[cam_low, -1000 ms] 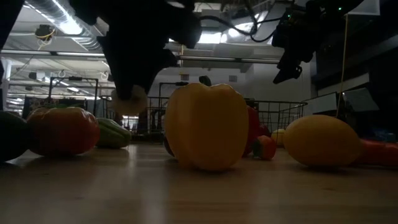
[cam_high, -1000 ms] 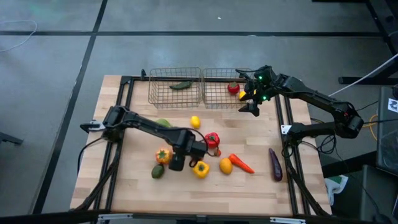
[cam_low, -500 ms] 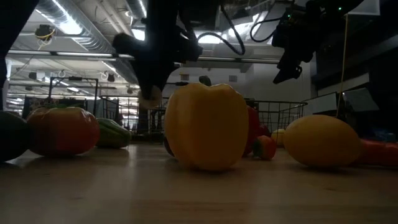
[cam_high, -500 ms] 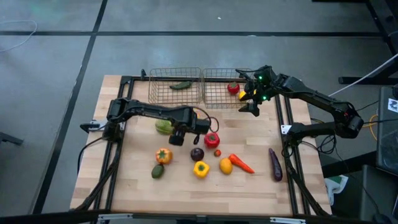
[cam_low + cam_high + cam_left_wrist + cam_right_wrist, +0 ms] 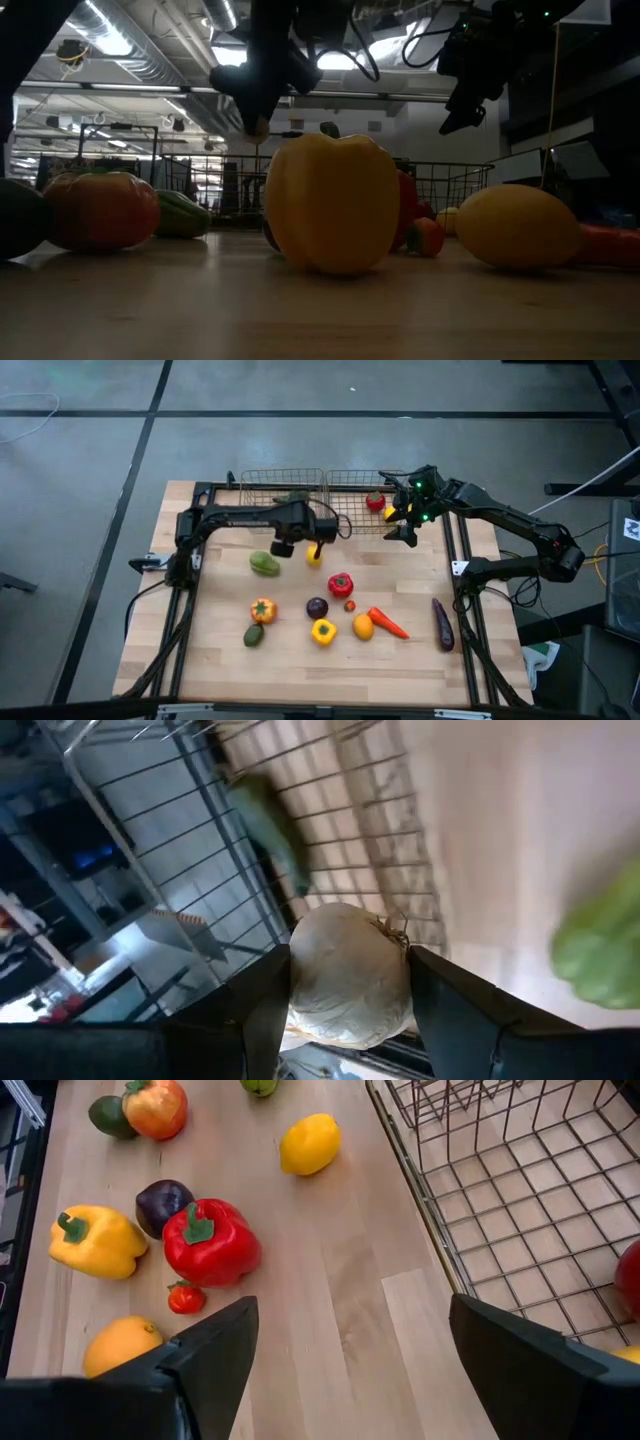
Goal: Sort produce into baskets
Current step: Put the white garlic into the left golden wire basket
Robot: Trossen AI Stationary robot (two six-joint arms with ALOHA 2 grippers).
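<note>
Left gripper pinches a pale, papery garlic bulb with dry stem tuft, near the left wire basket. Right gripper spread, above the right basket.

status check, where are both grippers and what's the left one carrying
Left gripper shut on garlic bulb, at the left basket edge. Right gripper open, empty, beside the right basket. Nothing blocking.

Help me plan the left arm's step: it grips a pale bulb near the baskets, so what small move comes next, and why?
Probably carry on over the left basket and release: the left gripper holds the pale bulb beside its rim, where a green vegetable already lies.
</note>
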